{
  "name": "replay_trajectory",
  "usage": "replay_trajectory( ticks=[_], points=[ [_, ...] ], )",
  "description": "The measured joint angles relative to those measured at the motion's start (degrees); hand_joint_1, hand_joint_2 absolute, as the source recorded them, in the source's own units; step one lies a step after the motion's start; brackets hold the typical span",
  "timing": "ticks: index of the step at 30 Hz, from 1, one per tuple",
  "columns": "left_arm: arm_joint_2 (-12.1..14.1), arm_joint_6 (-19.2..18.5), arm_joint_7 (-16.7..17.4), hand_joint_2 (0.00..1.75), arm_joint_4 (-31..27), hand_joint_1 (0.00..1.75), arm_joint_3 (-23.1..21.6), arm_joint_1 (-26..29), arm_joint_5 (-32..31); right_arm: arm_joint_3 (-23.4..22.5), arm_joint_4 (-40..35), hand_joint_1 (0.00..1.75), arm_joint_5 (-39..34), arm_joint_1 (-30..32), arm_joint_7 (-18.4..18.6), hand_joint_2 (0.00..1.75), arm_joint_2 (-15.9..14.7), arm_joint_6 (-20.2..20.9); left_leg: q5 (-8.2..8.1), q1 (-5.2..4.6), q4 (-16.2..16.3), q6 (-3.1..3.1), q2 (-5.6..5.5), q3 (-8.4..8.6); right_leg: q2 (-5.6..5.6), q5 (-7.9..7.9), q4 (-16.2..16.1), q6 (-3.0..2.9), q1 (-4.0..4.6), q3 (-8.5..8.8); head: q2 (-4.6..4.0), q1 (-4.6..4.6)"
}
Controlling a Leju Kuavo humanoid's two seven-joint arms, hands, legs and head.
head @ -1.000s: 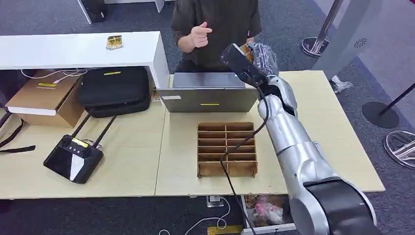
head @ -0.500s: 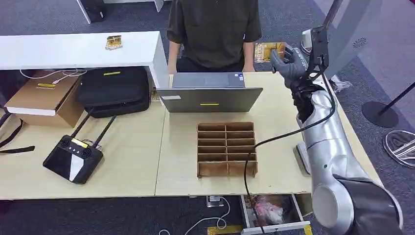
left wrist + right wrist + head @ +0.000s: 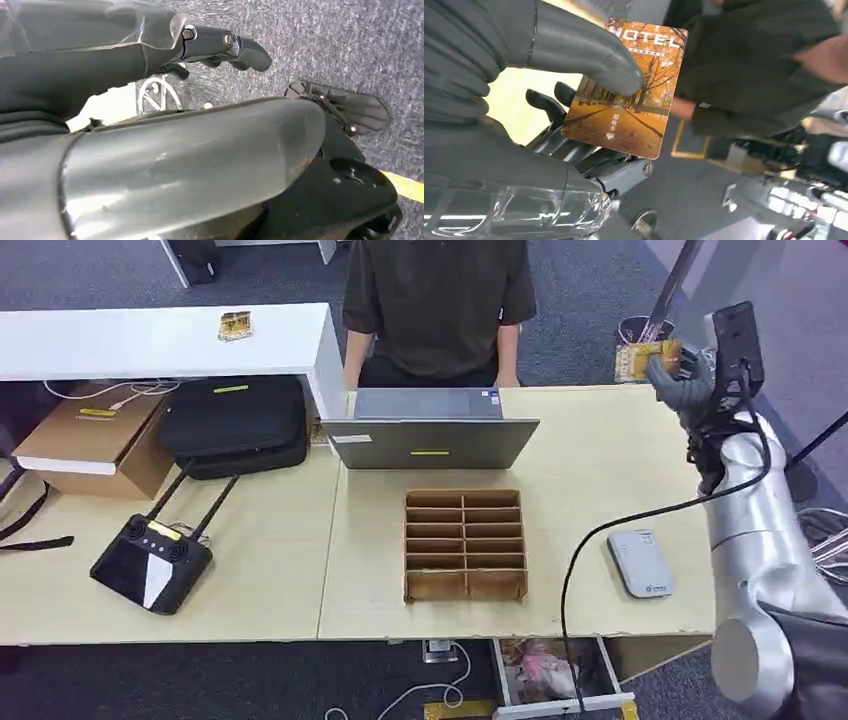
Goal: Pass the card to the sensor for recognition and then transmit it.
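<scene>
One right hand (image 3: 680,380) pinches the hotel card (image 3: 624,90) high beyond the table's far right corner; lower it flat, probably face-down, over the grey sensor (image 3: 640,562).

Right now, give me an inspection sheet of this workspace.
Surface: wooden table, bare at its right end.
Job's things: card held up in the right robot hand; grey sensor flat near the front edge.
Clutter: laptop, divided box, remote controller, black bag.
Hands: left robot hand holds nothing.
Cables: black cable along the right arm.
Surroundings: person behind the table.
</scene>
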Motion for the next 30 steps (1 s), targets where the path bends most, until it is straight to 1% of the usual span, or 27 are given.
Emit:
replay_trajectory(
  ticks=[2, 7, 11, 15, 20, 30],
  points=[
    [-0.02, 0.39, 0.02, 0.0, 0.0, 0.0, 0.33, -0.01, 0.2, 0.37, 0.85, 1.75, 0.81, 1.73, 0.09, 1.75, -2.54, 0.44, -0.01, 0.0, 0.0, 0.01, -0.1, -0.06, -0.07, -0.01, 0.0, 0.01, 0.0, 0.06, 0.0, 0.04],
    [-0.11, 0.79, -0.02, 0.0, 0.0, 0.0, 1.09, 0.0, 0.96, 0.55, 2.08, 1.75, -0.33, 8.42, -0.81, 1.75, -7.3, 2.28, -0.03, 0.0, 0.01, 0.04, -0.15, -0.06, -0.11, -0.03, -0.02, 0.04, -0.01, 0.03, 0.0, 0.02],
    [-0.11, 0.9, -0.39, 0.0, 0.0, 0.0, 1.51, 0.01, 1.01, -0.35, 0.96, 1.75, -2.14, 15.62, -1.16, 1.75, -9.53, 2.71, -0.1, 0.0, 0.0, 0.1, -0.12, -0.07, -0.11, -0.07, -0.01, 0.07, 0.0, 0.03, 0.0, 0.0],
    [-0.11, 0.9, -0.39, 0.0, 0.0, 0.0, 1.92, -0.01, 0.83, -1.71, -0.99, 1.75, -2.84, 21.25, -0.98, 1.75, -10.53, 3.28, -0.11, 0.01, -0.02, 0.1, -0.08, -0.06, -0.07, -0.09, -0.01, 0.07, -0.01, 0.03, 0.0, 0.0],
    [-0.07, 0.61, -0.39, 0.0, 0.0, 0.0, 2.01, -0.01, 0.33, -2.78, -2.91, 1.75, -3.26, 25.53, -0.92, 1.75, -10.9, 3.67, -0.1, 0.0, -0.04, 0.1, -0.08, -0.05, -0.07, -0.1, 0.0, 0.07, 0.0, 0.03, 0.0, 0.0],
    [0.07, -0.02, -0.33, 0.0, 0.0, 0.0, 2.01, -0.2, -0.55, -3.74, -4.48, 1.75, -2.71, 27.68, 0.17, 1.75, -10.9, 3.23, -0.1, -0.01, -0.03, 0.1, -0.07, -0.06, -0.05, -0.1, 0.01, 0.07, -0.01, 0.04, 0.0, 0.02]
  ],
)
